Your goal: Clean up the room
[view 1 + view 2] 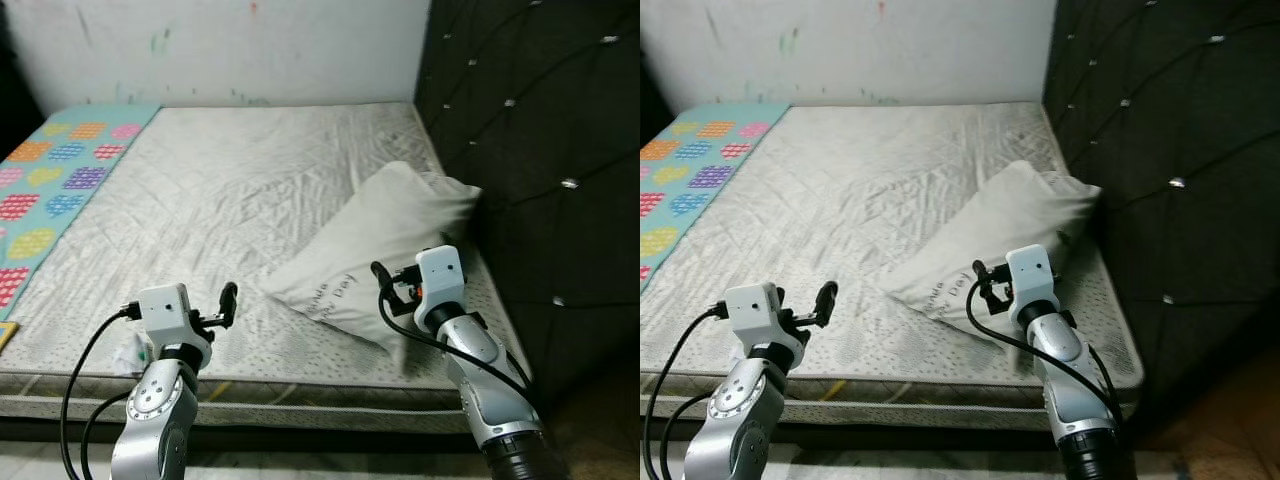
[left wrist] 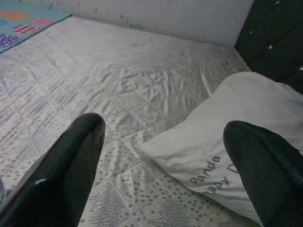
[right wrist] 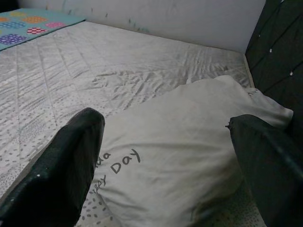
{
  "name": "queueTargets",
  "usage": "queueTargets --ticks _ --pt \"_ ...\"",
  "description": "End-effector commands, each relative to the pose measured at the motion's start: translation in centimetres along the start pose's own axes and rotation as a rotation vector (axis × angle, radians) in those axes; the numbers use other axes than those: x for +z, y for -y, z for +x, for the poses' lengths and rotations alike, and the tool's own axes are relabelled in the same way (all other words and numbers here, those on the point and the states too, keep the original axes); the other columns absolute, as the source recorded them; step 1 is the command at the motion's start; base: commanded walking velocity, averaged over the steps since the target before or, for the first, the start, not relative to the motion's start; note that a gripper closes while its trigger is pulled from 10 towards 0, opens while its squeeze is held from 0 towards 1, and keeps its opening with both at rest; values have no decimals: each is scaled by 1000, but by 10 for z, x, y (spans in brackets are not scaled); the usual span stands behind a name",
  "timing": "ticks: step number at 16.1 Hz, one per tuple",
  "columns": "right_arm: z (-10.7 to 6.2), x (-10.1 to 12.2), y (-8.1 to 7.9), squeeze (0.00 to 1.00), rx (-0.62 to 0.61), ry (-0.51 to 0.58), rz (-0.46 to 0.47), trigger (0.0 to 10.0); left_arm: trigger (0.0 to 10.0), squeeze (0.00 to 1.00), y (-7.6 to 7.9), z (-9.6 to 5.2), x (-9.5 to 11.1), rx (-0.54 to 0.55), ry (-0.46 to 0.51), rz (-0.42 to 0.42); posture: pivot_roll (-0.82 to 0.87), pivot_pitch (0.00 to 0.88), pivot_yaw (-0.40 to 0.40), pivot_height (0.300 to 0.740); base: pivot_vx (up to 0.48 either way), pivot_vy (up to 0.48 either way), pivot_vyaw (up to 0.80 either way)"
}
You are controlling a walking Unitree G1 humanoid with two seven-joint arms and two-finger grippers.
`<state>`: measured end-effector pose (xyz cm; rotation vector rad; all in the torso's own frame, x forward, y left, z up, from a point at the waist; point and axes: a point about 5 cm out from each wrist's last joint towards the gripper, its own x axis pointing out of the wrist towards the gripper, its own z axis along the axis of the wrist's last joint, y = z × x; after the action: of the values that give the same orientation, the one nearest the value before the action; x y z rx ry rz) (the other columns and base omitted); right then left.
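— What is lying before the robot?
— A bed (image 1: pixel 230 200) with a grey quilted mattress is taking up most of the scene, running up to a dark tufted headboard (image 1: pixel 530 150) on the right. A teal blanket (image 1: pixel 50 190) with coloured patches is lying along its far left side.
— And the pillow?
— The pillow (image 1: pixel 380 250) is lying askew near the headboard, its near edge just ahead of the right end effector (image 1: pixel 385 283), and ahead and to the right of the left end effector (image 1: pixel 226 303).
— Any writing?
— The pillow is showing "Panda" and "Day" in grey print.
— How are the arms posing?
— Both are reaching forward, hovering well above the bed's near edge, and each end effector is spreading its fingers wide, holding nothing.
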<state>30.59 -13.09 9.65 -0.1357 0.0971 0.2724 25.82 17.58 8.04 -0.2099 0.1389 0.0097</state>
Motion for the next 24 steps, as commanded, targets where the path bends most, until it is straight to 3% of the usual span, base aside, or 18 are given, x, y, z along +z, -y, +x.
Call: queueTargets --ticks 1,9,13,15,16,19,21,24 --pt "1 3 -7 0 25 16 3 10000 10000 0 -5 -1 4 -7 23 10 -177 7 46 740 0 0 0" --pt "-2 2 -5 0 21 18 19 10000 10000 0 -3 -2 6 -33 41 9 -171 0 47 740 62 0 0" --pt "-19 2 12 0 -21 11 29 10000 10000 0 -28 -13 21 62 85 15 -164 0 54 740 194 0 0" --pt "-35 -9 25 0 -2 -32 -18 10000 10000 0 -34 -23 17 67 69 39 -160 0 54 740 0 0 0" --pt "-35 -9 25 0 -2 -32 -18 10000 10000 0 -34 -23 17 67 69 39 -160 0 54 740 0 0 0" --pt "-36 -12 37 0 -19 -53 -50 10000 10000 0 -29 -17 15 72 73 36 -166 0 47 740 0 0 0" --pt "-39 -11 40 0 -45 -55 -53 10000 10000 0 -22 -11 25 26 111 47 -151 0 30 740 0 0 0" --pt "-36 -1 31 0 -25 -21 -36 10000 10000 0 -26 4 50 8 176 97 -150 0 29 740 0 0 0"
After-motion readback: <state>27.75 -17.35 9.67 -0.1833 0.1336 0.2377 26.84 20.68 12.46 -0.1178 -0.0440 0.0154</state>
